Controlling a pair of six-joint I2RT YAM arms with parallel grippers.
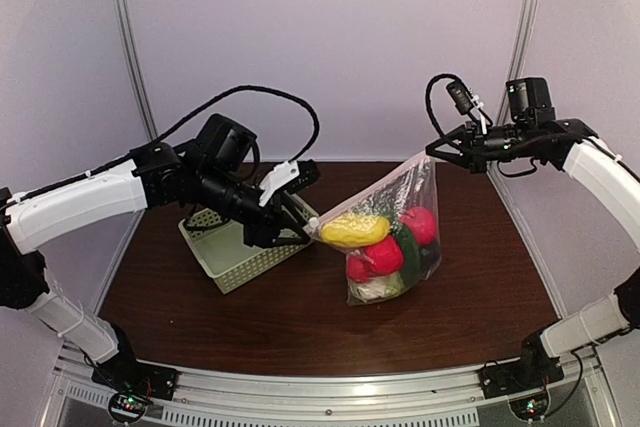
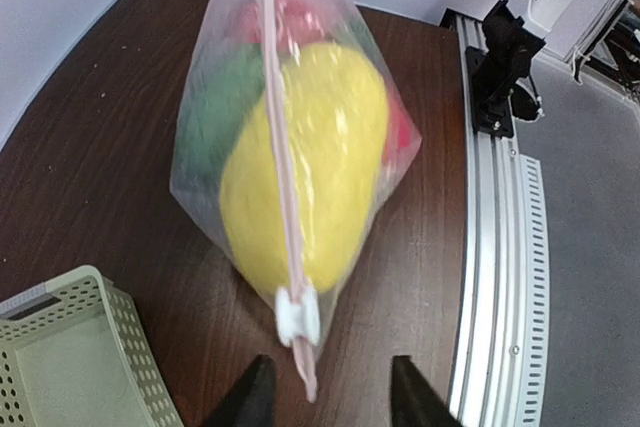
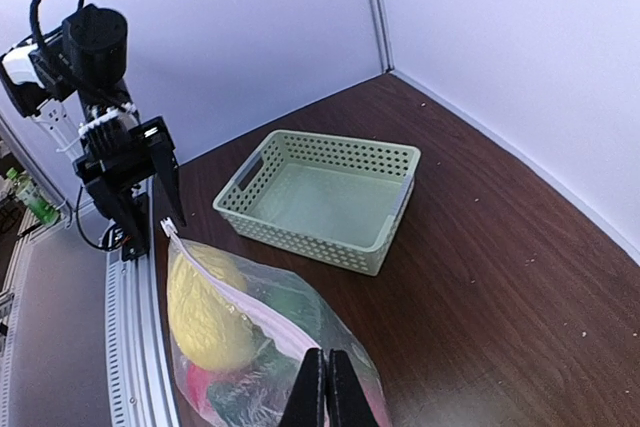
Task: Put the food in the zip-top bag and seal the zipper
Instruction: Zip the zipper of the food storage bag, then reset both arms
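Directly ahead of left gripper [image 2: 325, 392]: zipper [image 2: 283, 207] end.
Jaws spread, empty; right gripper [image 3: 327, 387] pinching zip-top bag's [image 1: 415, 187] far corner.

Clear zip-top bag [image 1: 395, 237] holds the food [image 1: 355, 230], its pink zipper [image 2: 283, 177] stretched taut, slanting upward.

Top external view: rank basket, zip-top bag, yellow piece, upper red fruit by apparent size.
1. zip-top bag and basket: about alike, basket partly hidden
2. yellow piece
3. upper red fruit
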